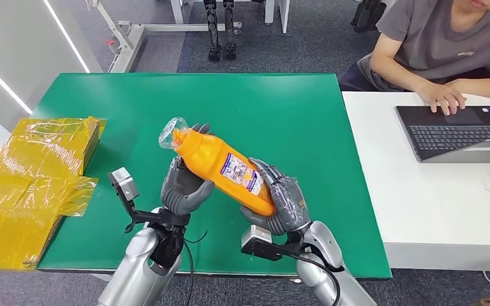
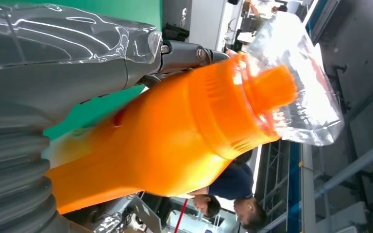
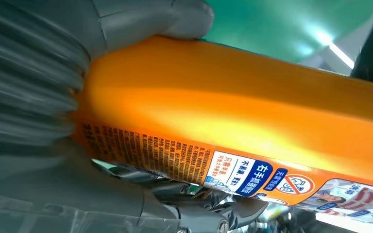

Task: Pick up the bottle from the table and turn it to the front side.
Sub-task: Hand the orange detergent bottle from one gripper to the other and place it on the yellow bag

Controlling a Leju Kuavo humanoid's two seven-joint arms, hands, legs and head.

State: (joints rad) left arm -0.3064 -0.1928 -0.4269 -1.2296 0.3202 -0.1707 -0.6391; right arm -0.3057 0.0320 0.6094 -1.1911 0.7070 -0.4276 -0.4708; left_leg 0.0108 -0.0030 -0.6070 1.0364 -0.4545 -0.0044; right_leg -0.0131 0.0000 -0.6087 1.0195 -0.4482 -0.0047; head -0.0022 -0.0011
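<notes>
Left hand (image 1: 182,189) cupping bottle (image 1: 224,167) under its shoulder, right hand (image 1: 282,203) wrapping base; both gripping, bottle lifted over green table (image 1: 306,115). Long axis running far-left to near-right, cap end far-left, tilted up.

L wrist: fingers (image 2: 184,53) closing round neck by clear cap (image 2: 301,82).

R wrist: label (image 3: 252,174) showing sideways; prob. rolling about long axis w/ base grip firm, fairly fast.
</notes>
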